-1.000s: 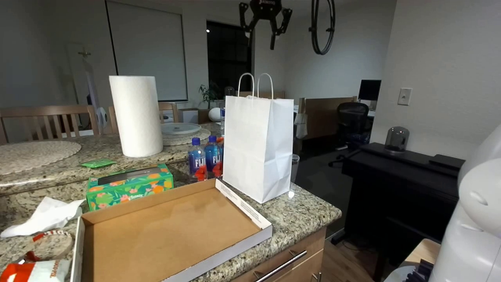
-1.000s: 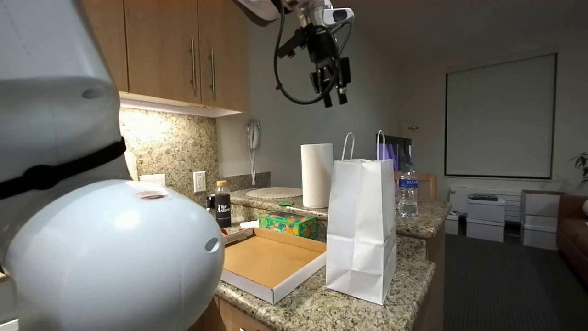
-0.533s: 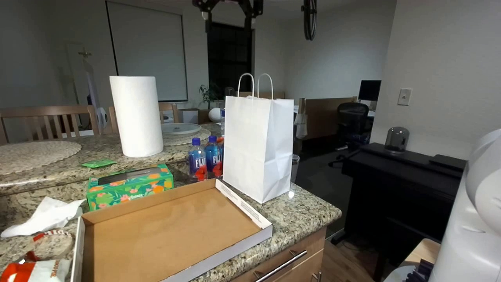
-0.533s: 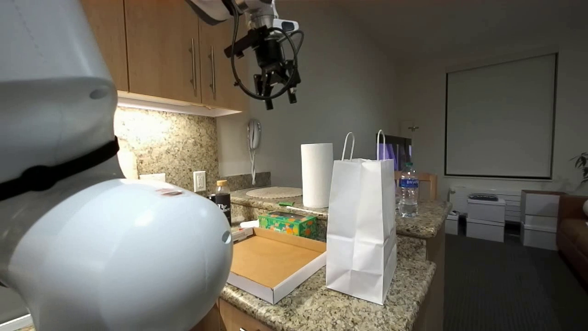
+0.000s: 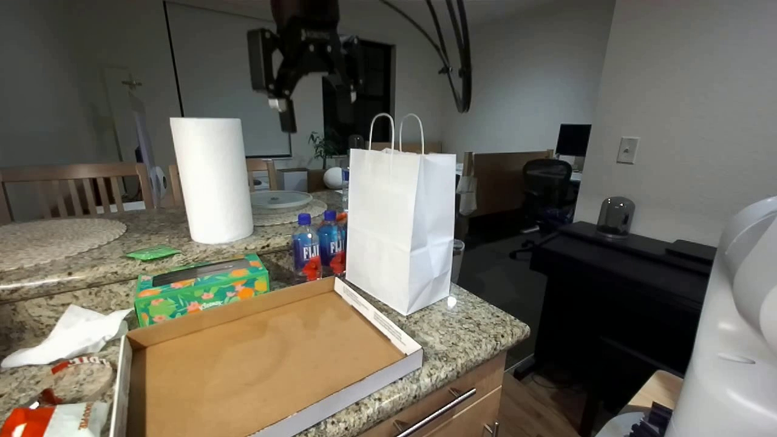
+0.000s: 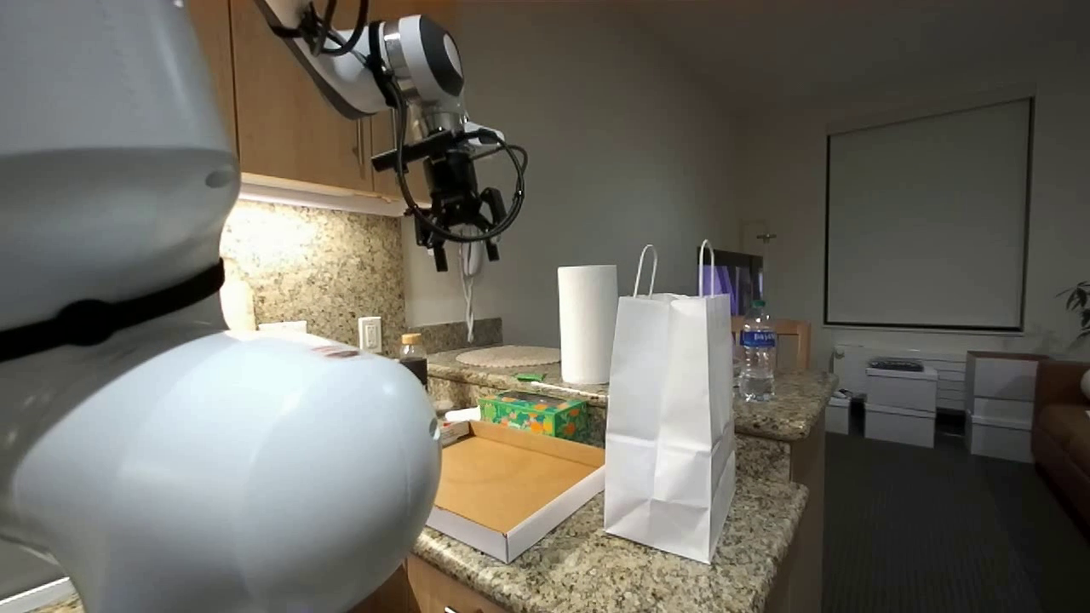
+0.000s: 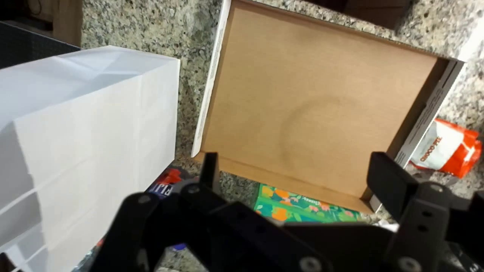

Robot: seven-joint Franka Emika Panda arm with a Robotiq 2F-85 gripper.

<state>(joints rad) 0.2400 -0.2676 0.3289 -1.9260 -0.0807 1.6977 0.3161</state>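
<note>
Our hand (image 7: 294,166), spread wide, hangs above a cardboard tray (image 7: 310,94) on the table (image 5: 467,331); near it we read "Kleenex" on a tissue box (image 5: 203,295), "FIJI" on bottles (image 5: 305,246), "CHOCO PIE" on a packet (image 7: 445,148).

Grey walls (image 6: 613,153), dk carpet (image 6: 920,519), blk chair (image 5: 545,187), wd cabs (image 6: 289,128) w/ undercab light (image 6: 319,197)

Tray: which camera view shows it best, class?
The wrist view: the tray shows nearly whole, from above. In an exterior view its near side runs off the frame; in an exterior view the arm hides part of it.
</note>
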